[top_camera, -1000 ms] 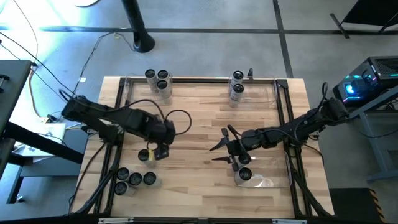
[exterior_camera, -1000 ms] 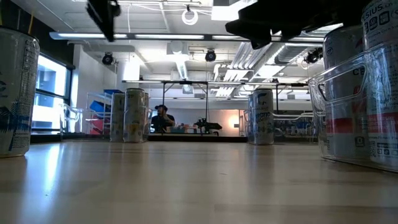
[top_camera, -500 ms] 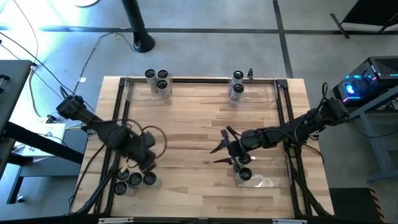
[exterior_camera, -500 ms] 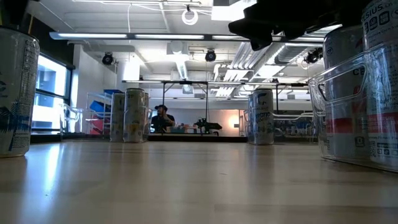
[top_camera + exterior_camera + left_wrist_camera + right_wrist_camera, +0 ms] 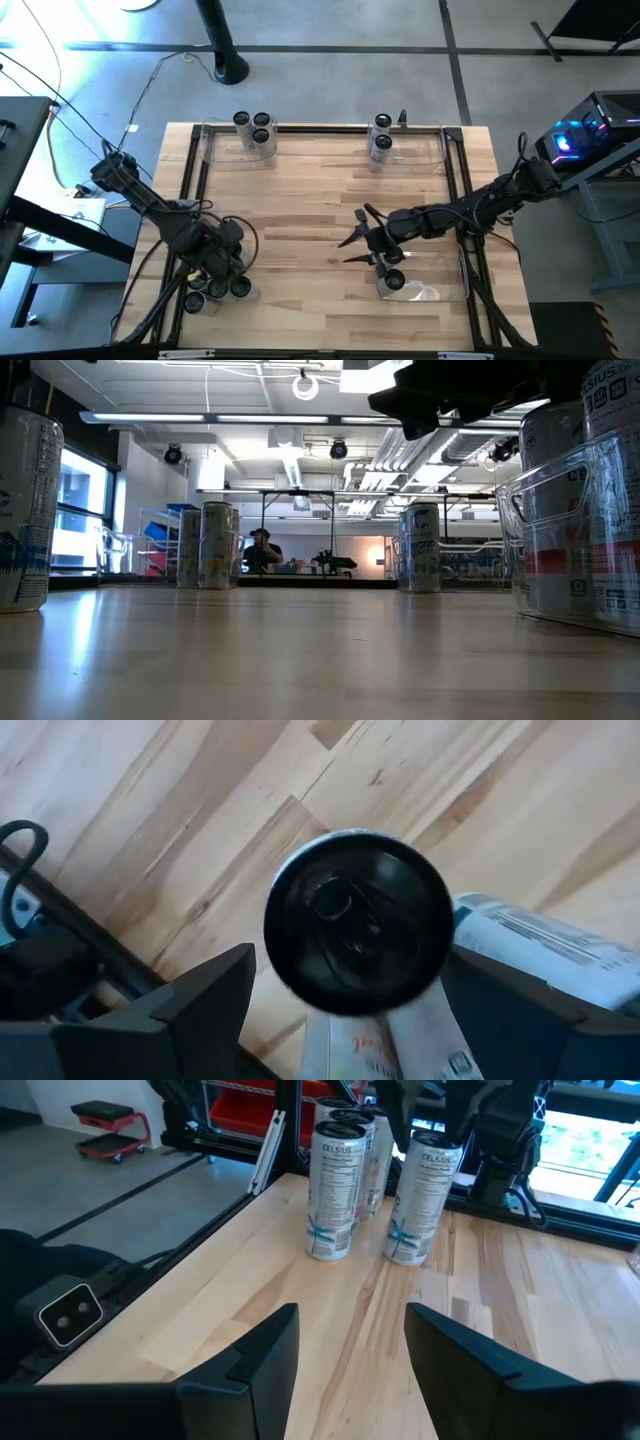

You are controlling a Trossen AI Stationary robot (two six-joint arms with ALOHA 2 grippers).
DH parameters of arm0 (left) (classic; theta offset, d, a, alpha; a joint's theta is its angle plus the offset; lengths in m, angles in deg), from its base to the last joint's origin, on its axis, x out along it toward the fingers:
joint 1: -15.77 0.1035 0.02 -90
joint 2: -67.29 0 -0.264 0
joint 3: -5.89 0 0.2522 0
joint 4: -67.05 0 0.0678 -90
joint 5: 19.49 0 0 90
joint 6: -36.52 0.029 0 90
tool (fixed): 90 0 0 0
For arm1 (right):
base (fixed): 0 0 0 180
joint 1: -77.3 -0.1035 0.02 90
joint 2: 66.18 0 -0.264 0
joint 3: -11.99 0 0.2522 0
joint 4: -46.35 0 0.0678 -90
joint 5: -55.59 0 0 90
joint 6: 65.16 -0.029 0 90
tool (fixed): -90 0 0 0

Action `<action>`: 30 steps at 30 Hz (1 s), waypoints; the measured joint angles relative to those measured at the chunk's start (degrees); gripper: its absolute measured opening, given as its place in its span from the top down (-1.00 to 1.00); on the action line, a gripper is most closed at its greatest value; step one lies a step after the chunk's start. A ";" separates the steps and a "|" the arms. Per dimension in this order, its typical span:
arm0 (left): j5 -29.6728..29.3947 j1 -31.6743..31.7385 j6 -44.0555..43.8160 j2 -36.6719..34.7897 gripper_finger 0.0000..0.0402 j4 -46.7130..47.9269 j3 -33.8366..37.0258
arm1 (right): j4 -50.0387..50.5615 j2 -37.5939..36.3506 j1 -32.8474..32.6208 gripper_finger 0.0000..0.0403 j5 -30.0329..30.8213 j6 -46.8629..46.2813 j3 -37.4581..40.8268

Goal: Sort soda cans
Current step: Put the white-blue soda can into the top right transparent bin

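Note:
Several soda cans [image 5: 215, 291] stand upright in a cluster at the table's near left corner. My left gripper [image 5: 212, 268] hangs over this cluster, pointing down and open. In the left wrist view its fingers [image 5: 205, 1005] stand on either side of one can's dark top [image 5: 357, 925], above it. My right gripper [image 5: 352, 245] is held open and nearly level over the table's middle right, with nothing between its fingers [image 5: 262, 1352]. Across the table it looks at the cluster [image 5: 335, 1185]. More cans stand in the far bins [image 5: 252, 133] [image 5: 380, 140] and the near right bin [image 5: 392, 280].
Clear plastic bins sit at the far left [image 5: 215, 150], far right [image 5: 425, 150] and near right [image 5: 435, 290]; the near right one fills the low view's right side [image 5: 570, 530]. A dark frame [image 5: 190, 190] runs along the table's edges. Bare wood lies in the middle [image 5: 310, 200].
My left gripper has swung from the table's middle left toward the near left corner, sinking and rolling about its own axis. It now hangs over the can cluster and has left the low view. Its fingers stayed open. No can has moved.

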 joint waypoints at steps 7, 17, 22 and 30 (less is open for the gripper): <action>-2.71 1.08 1.40 0.02 -0.54 -2.89 4.54 | -0.06 0.00 0.00 0.11 -0.02 0.00 0.00; -5.32 2.74 6.74 0.04 -0.34 -8.68 6.51 | 1.09 -3.85 -0.01 0.11 1.11 -1.48 0.00; -8.98 5.31 8.53 0.07 -0.21 -12.55 6.51 | 11.36 -13.42 -0.02 0.11 7.47 -2.70 0.00; -14.05 16.78 22.27 0.70 -0.21 -31.66 6.49 | 25.64 -29.13 -0.02 0.11 19.75 -7.95 -0.02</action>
